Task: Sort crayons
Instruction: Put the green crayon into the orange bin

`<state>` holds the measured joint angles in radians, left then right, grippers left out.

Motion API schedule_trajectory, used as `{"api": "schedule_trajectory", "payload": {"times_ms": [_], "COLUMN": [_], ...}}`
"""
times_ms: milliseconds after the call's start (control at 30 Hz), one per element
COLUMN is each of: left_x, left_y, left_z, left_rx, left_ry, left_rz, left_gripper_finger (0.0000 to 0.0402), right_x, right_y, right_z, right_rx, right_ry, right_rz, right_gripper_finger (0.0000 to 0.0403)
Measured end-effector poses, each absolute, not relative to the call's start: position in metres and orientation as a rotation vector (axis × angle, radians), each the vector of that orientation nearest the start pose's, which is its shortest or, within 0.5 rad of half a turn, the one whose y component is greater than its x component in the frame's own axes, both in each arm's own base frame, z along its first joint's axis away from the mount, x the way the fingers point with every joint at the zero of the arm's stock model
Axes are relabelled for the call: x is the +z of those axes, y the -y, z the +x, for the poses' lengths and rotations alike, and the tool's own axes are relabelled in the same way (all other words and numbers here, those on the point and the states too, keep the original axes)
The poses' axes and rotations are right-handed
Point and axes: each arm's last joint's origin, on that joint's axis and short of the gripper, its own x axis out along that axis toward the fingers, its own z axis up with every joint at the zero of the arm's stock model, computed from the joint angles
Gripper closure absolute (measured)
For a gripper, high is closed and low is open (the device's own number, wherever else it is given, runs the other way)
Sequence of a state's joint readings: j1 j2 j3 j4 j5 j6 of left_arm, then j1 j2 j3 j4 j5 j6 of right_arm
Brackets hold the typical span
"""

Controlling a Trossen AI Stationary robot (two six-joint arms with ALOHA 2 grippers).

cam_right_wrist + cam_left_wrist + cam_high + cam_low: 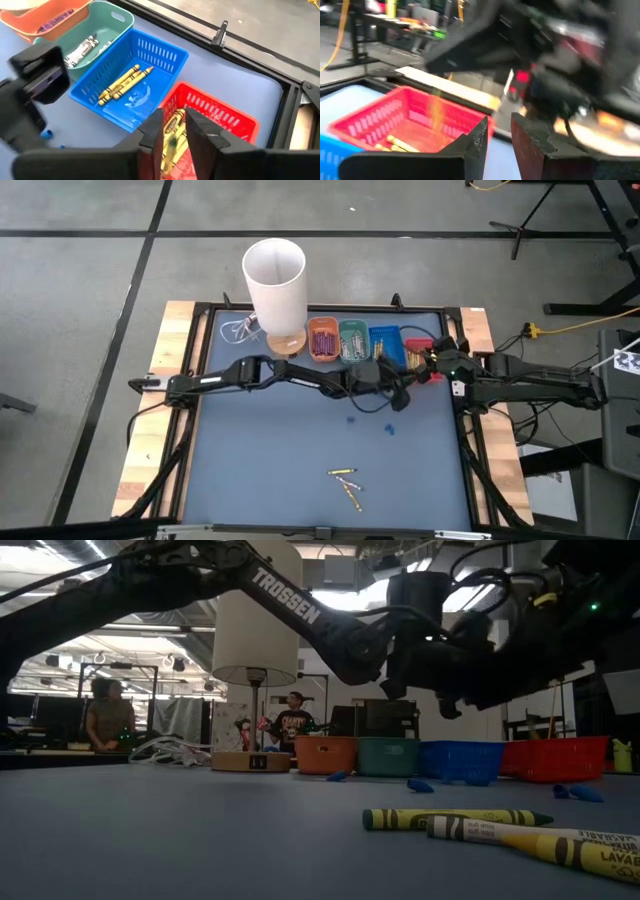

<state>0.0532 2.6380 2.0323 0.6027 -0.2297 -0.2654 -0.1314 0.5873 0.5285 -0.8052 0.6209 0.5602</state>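
Note:
Two yellow crayons [346, 480] and a white one lie loose on the blue mat near its front edge; they also fill the low view's foreground [455, 818]. Four small trays stand in a row at the far edge: orange [50, 22], green [82, 47], blue [122, 82] and red [220, 117]. The blue and red ones hold yellow crayons. My right gripper [172, 132] hangs over the red tray, open, and blurred yellow crayons show through its gap. My left gripper [497, 145] points level at the red tray [410, 112], open, with nothing between its fingers.
A tall white cylinder [275, 280] stands on a wooden base at the far left of the tray row. Small blue bits [390, 428] lie on the mat in front of the trays. The two arms meet closely at the mat's far right.

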Motion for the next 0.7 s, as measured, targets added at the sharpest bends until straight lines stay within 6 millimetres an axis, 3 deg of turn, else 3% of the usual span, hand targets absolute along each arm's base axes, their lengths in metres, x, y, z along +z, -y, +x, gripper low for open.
{"api": "schedule_trajectory", "payload": {"times_ms": [333,467,700], "left_x": [0.135,0.149,0.177], "left_y": [0.006,0.019,0.036], "left_z": [0.583,0.579,0.555], "left_rx": [0.103,0.051,0.020], "left_ry": [-0.061,-0.165,-0.522], "left_rz": [-0.149,-0.135,-0.111], "left_gripper_finger": [0.0330,0.0330,0.0335], "right_x": [0.225,0.225,0.225], "right_y": [0.031,0.031,0.031], "right_z": [0.104,0.104,0.104], "right_rx": [-0.916,-0.915,-0.914], "right_ry": [-0.640,-0.640,-0.642], "right_rz": [0.285,0.285,0.285], "right_gripper_finger": [0.0259,0.0246,0.0244]}}
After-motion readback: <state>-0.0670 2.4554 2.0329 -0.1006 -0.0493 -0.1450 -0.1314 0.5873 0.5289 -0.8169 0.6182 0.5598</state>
